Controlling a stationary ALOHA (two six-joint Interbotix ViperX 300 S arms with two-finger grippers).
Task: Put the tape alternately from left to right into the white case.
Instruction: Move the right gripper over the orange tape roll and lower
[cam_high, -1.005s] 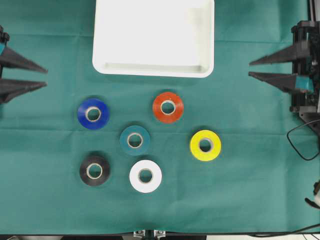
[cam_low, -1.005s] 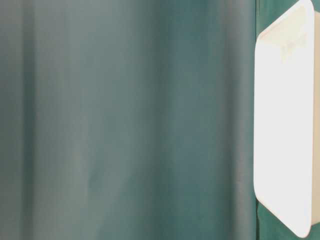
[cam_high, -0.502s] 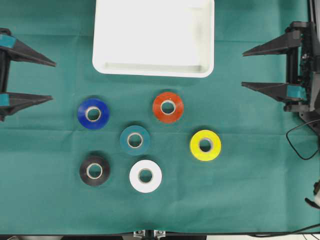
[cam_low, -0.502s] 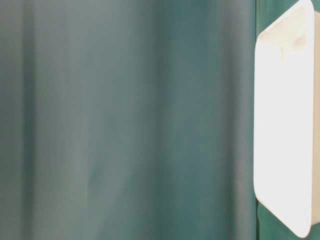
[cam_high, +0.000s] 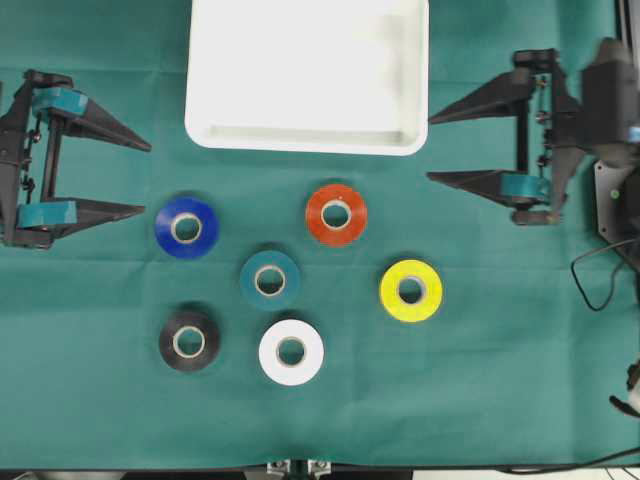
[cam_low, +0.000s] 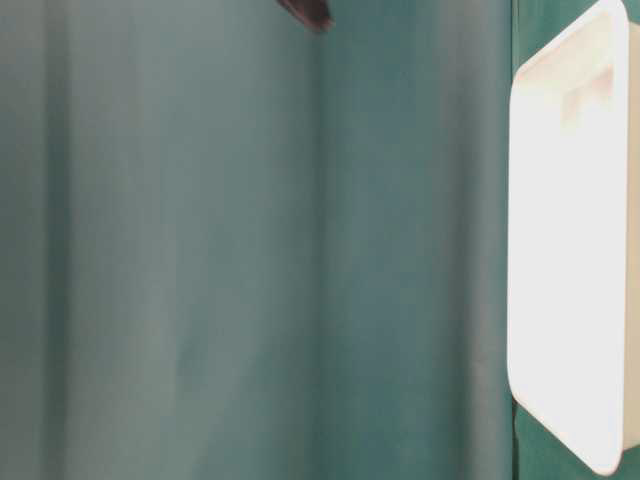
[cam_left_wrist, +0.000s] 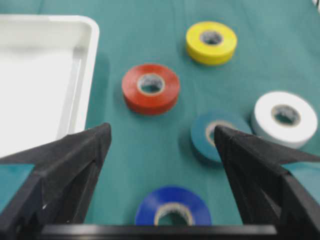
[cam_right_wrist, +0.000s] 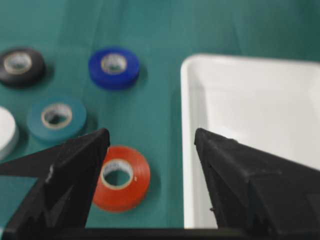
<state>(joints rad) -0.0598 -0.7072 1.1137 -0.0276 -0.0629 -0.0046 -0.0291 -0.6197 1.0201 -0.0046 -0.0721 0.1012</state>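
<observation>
A green cloth covers the worktop. The white case lies at the far middle of it, nothing inside, its near rim facing the rolls. The left gripper reaches in from the left edge with its black fingers spread wide and released, holding nothing, just left of the blue tape roll. The right gripper comes in from the right, fingers likewise parted and grasping nothing, beside the case's right corner. All six rolls lie flat on the cloth in front of the case, none touching another: the red-orange roll nearest the case, the teal roll in the middle, the yellow roll to the right, the black roll and the white roll nearest the front edge.
</observation>
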